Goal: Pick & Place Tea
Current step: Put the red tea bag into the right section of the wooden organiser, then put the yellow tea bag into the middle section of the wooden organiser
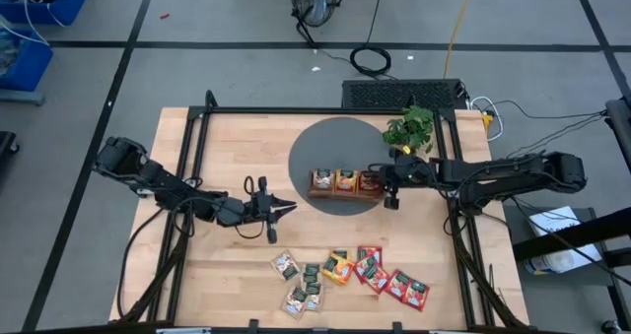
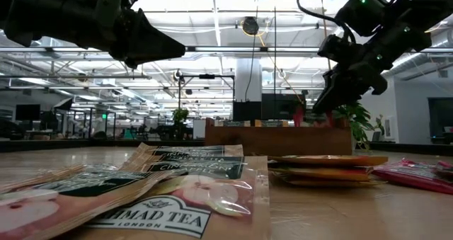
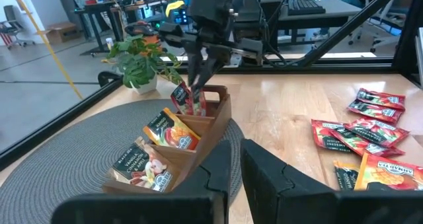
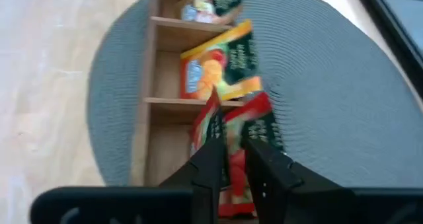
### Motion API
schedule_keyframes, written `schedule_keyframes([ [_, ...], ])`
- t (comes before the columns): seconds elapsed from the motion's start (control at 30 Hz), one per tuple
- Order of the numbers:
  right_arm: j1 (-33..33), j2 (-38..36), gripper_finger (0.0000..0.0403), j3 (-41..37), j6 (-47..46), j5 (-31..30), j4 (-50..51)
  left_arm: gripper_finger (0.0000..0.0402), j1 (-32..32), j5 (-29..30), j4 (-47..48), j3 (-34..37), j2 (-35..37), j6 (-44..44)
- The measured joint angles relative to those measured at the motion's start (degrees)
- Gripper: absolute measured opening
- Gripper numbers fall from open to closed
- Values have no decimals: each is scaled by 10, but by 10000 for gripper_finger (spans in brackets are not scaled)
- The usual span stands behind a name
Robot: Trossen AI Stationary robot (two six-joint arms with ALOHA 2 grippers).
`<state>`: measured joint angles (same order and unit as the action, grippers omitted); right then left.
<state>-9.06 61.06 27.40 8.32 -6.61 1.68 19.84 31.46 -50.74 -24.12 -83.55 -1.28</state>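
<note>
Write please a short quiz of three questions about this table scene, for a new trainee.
1. True or false: the wooden tray stands on the grey round mat.
2. Which compartment is the right gripper over: A the one nearest the plant, B the middle, C the farthest?
3. What colour is the sachet between its fingers?

Key
1. True.
2. A.
3. Red.

Wooden table (image 1: 227, 137): round grey mat (image 1: 320, 142), potted plant (image 1: 410, 129), loose tea sachets (image 1: 350, 275) scattered along the near edge.
</note>
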Motion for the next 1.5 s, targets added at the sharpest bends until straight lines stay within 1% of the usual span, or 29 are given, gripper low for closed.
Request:
schedule_keyframes([
  [0.2,0,0,86,0,5,-52,-6,42,0,0,0,0,0,-1],
  [0.33,0,0,94,0,23,-86,-10,42,0,0,0,0,0,-1],
  [0.4,0,-1,95,0,28,-102,-28,42,0,0,0,0,0,-1],
  [0.47,2,-6,95,0,29,-98,-47,42,0,0,0,0,0,-1],
  [0.57,20,-15,90,0,25,-70,-78,42,0,0,0,0,0,-7],
  [0.63,35,-21,86,0,-7,-23,-87,42,0,0,11,-5,0,-38],
  [0.67,44,-21,83,0,-28,6,-86,42,0,-5,34,-14,0,-57],
  [0.73,66,-16,77,-8,-61,64,-104,42,0,-38,112,-44,0,-80],
  [0.8,100,-3,69,-33,-72,117,-154,42,1,-84,201,-87,-8,-88],
  [0.87,138,14,61,-61,-72,141,-218,42,6,-109,249,-134,-38,-90],
  [0.97,196,43,47,-83,-73,138,-314,42,18,-113,270,-188,-96,-56],
  [1.07,252,77,26,-85,-80,78,-340,42,21,-142,277,-238,-142,-21],
  [1.13,281,97,8,-83,-75,50,-340,42,21,-180,294,-273,-167,-18],
  [1.2,303,120,4,-82,-72,51,-346,42,21,-205,328,-296,-180,-21],
  [1.27,321,140,10,-82,-79,53,-350,42,21,-223,331,-312,-192,-35],
  [1.37,339,179,14,-82,-78,60,-392,42,22,-236,336,-318,-194,-65],
  [1.43,346,212,13,-75,-73,91,-436,42,22,-240,340,-320,-194,-83],
  [1.5,352,246,8,-50,-67,110,-465,42,22,-238,348,-320,-194,-90],
])
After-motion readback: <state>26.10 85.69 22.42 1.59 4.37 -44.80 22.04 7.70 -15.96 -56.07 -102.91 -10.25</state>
